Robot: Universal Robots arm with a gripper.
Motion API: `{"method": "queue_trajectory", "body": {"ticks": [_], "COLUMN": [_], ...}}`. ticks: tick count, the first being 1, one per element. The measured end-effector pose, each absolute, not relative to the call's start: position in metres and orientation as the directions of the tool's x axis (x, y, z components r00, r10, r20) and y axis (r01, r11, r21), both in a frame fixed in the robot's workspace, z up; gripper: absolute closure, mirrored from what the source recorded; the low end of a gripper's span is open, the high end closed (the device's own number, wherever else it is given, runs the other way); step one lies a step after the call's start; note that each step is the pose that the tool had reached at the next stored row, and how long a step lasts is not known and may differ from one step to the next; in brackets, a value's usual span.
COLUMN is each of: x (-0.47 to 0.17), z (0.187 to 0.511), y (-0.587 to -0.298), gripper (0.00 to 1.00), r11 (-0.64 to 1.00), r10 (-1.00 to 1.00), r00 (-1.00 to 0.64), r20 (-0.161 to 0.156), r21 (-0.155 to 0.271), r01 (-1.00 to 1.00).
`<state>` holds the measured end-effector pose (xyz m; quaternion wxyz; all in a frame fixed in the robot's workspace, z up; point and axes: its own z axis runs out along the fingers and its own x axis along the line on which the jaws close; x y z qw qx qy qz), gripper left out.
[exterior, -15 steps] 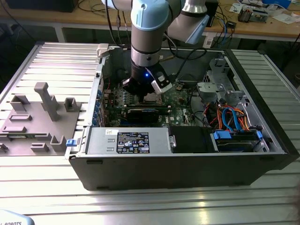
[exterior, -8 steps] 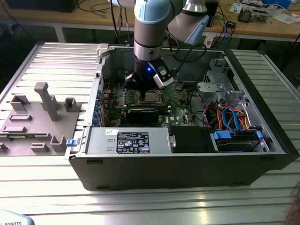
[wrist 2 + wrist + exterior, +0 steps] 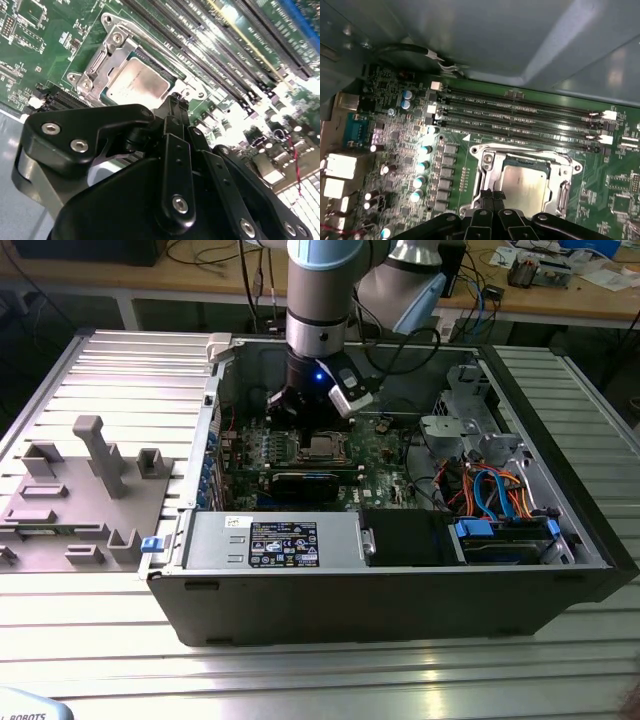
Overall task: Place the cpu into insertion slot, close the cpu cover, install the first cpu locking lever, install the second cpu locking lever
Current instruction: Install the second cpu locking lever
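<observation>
The cpu (image 3: 522, 187) (image 3: 137, 82), a silver-grey square, lies flat in the insertion slot (image 3: 322, 447) on the green board. The silvery cpu cover (image 3: 562, 192) (image 3: 102, 62) lies down around it as a frame. My gripper (image 3: 492, 195) (image 3: 173, 100) hangs just above the edge of the socket, fingertips pressed together with nothing visible between them. In the exterior view the gripper (image 3: 300, 418) reaches down into the open computer case, right beside the socket. A thin wire lever (image 3: 530, 150) runs along the socket's side towards the memory slots.
Long memory slots (image 3: 520, 120) run beside the socket. The case wall (image 3: 215, 420) stands close on the exterior view's left, a power supply (image 3: 270, 540) in front, cables and drive bays (image 3: 490, 490) to the right. A grey fixture (image 3: 80, 490) sits outside the case.
</observation>
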<state>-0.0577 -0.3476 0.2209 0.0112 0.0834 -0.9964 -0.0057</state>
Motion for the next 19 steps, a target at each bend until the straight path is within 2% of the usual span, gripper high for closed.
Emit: {"method": "queue_trajectory", "body": {"ticks": [9,19], "x": [-0.056,-0.056], "z": [0.232,0.236], "y": [-0.336,-0.336], "gripper": [0.89,0.89], "r11": [0.985,0.985], "r10": [-0.165,-0.165], "r00": [-0.986,-0.986], "r20": [0.031,0.031], "r21": [-0.037,-0.037], "r01": [-0.166,-0.166]}}
